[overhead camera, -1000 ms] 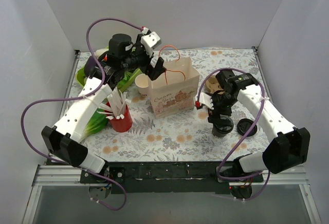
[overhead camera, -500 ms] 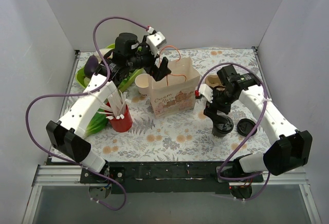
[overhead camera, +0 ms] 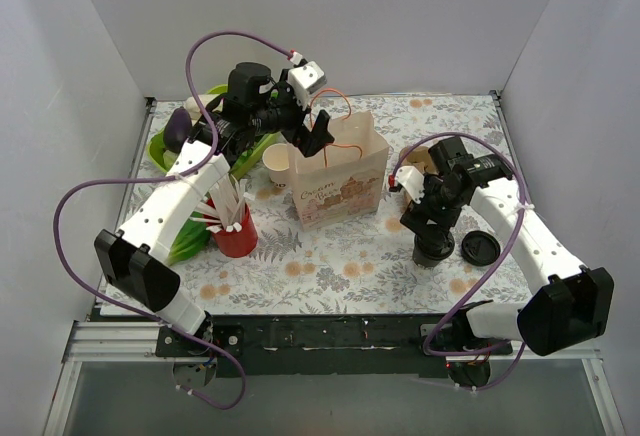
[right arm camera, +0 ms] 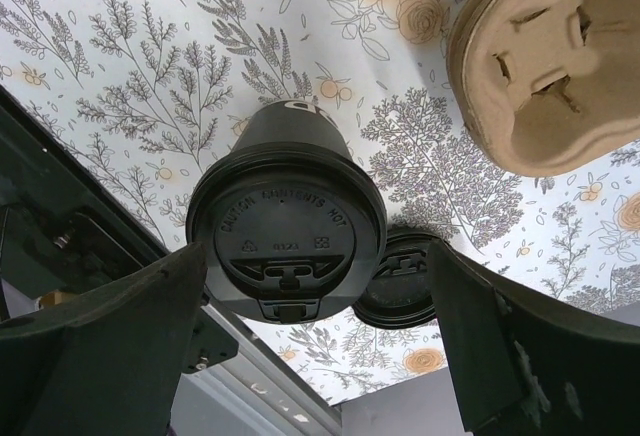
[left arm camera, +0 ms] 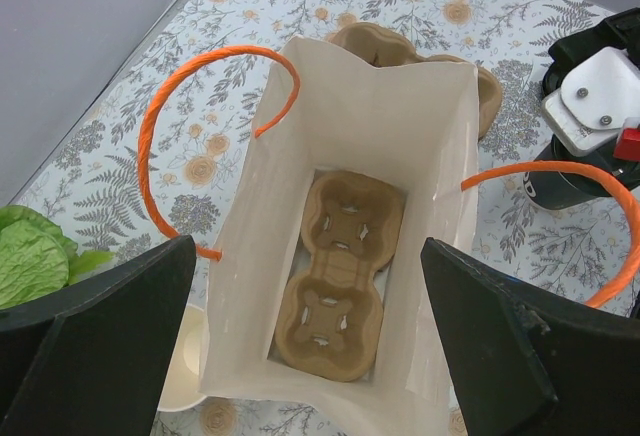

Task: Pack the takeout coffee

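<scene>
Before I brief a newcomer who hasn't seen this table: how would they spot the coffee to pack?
Find the paper bag mid-table, then look right: the takeout coffee stands under the right gripper. It is a dark cup capped with a black lid, unlike the loose lid lying flat beside it.

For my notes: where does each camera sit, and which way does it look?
Top external: above, behind the robot, looks down on the table; both arms show.
Left wrist: above the paper bag, looks down into it; own fingers show.
Right wrist: above the takeout coffee, looks down; own fingers show.
Top and left wrist share that bag.
</scene>
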{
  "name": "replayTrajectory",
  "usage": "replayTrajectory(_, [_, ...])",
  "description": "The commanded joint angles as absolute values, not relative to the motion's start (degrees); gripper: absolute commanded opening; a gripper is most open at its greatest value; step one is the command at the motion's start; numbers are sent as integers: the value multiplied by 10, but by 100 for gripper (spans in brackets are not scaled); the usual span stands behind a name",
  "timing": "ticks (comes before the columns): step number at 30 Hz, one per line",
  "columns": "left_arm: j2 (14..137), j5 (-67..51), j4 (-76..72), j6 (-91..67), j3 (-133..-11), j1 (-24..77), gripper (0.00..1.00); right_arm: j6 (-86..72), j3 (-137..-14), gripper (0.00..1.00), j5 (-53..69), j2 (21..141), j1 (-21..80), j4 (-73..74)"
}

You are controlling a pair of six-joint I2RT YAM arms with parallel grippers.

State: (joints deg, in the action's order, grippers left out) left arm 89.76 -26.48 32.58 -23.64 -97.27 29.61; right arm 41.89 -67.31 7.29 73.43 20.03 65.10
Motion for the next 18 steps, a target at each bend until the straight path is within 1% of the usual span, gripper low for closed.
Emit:
replayTrajectory(1, [896,-267,328,-236,-989,299,98,411,-665,98,74,725,200,663])
replayTrajectory(15, [905,-269,324,-241,-991,299,98,433,-648,98,72,720,200,677])
replayTrajectory(18, [906,-268,326,-241,-992,299,98,439,-648,96,71,722,200,676])
